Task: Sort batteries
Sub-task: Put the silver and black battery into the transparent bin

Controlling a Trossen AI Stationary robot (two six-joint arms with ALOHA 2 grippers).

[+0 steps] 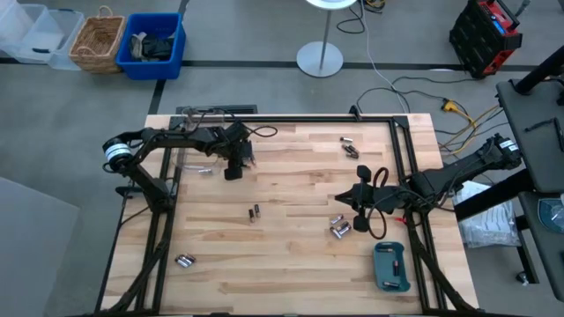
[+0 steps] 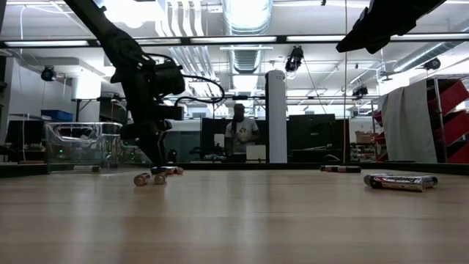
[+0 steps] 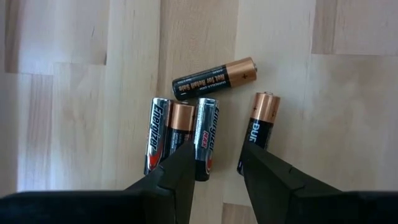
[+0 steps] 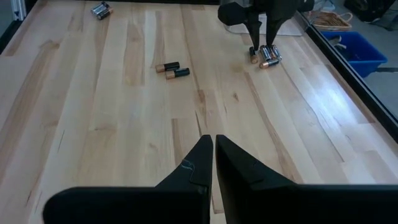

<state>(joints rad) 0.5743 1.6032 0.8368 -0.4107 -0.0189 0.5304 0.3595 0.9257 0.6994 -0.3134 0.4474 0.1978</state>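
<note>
5 batteries clustered under left gripper, teal tray near right arm

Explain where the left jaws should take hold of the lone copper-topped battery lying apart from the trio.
Grip the copper-topped battery across its round body at mid-length, coming straight down from above. It lies flat, with clear wood on both long sides; the left gripper hangs open beside it.

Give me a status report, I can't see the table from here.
Left gripper open, low over a battery cluster at the far left. Right gripper shut, empty, above bare wood. Teal tray near right. Nothing in the way.
</note>
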